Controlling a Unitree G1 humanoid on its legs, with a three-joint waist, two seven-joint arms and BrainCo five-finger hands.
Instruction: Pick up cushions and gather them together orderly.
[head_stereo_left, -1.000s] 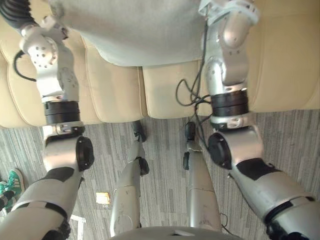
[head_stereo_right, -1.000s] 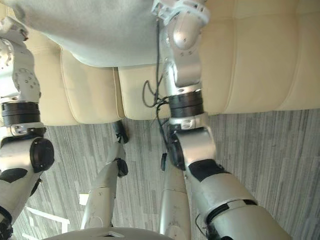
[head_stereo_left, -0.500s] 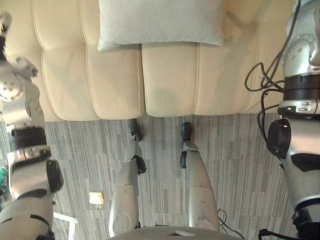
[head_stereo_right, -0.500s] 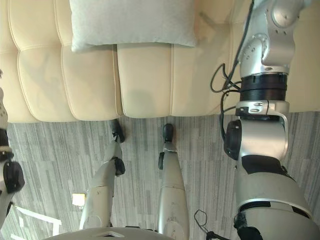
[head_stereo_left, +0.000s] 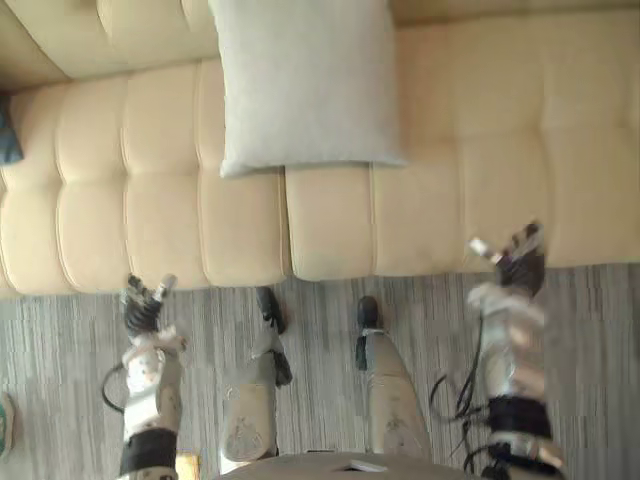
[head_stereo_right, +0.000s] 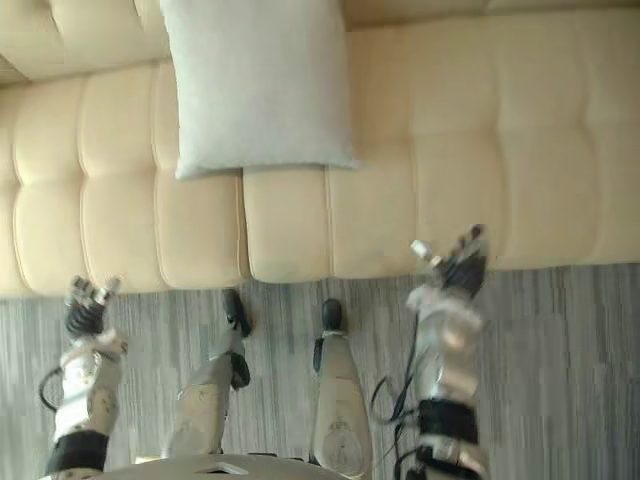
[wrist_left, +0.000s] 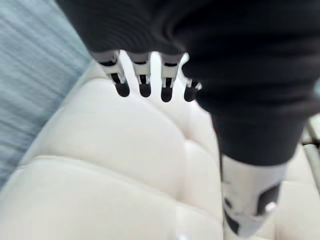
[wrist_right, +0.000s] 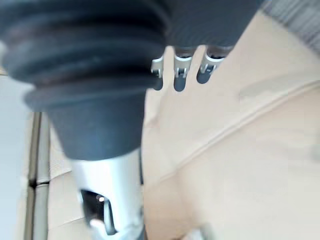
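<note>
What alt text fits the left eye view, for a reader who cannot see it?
A pale grey cushion lies on a cream tufted sofa. Below, by the sofa's front edge, the left hand and right hand are open and hold nothing.

- cushion (head_stereo_left: 305, 85): pale grey woven cloth, matt, fine and slightly rough weave.
- sofa (head_stereo_left: 480, 150): cream upholstery, leather-like, smooth, faint sheen on the tufted panels, stitched seams.
- floor (head_stereo_left: 590, 340): carpet, grey streaked low pile, matt, rough.
- left hand (head_stereo_left: 141, 308): fingers (wrist_left: 143, 82) silver, satin metallic finish; tips dark, matt, rubber-like; cover (wrist_left: 240, 60) black, matt, looks like rubber.
- right hand (head_stereo_left: 516, 265): same finishes; ribbed cover (wrist_right: 85, 60) dull dark grey, slight sheen on the ridges; thumb (wrist_right: 112, 200) shell silver, smooth, semi-gloss.
</note>
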